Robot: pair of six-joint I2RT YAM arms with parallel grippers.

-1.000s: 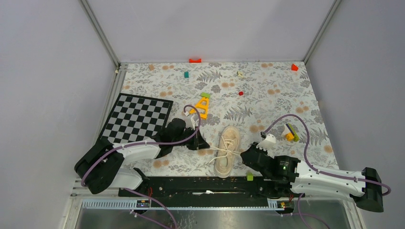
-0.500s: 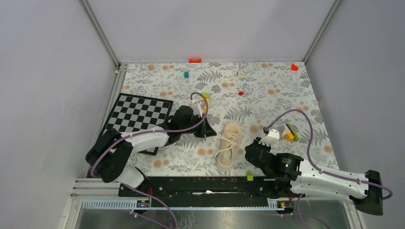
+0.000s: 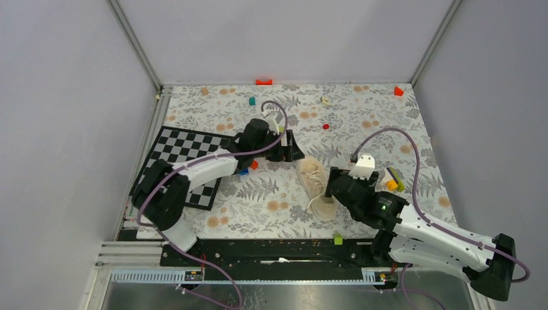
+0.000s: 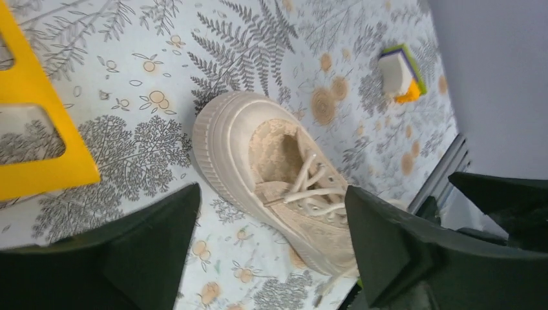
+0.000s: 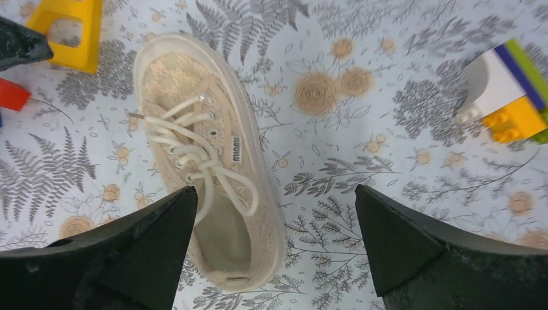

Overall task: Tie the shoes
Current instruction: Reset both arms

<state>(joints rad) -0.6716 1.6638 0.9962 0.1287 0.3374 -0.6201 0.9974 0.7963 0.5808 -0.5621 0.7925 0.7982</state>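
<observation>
Right wrist view: my right gripper point(image 5: 274, 192) and left gripper point(image 4: 271, 194) both stand spread and empty, the sneaker point(image 5: 245, 194) on the fern-print mat point(image 5: 362, 129) between them, so I'd pinch one loose lace point(image 5: 194, 155) apiece, clear of the fabric.

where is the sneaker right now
In the top view the sneaker lies just right of centre on the table, between the left gripper by its toe and the right gripper by its heel.
</observation>
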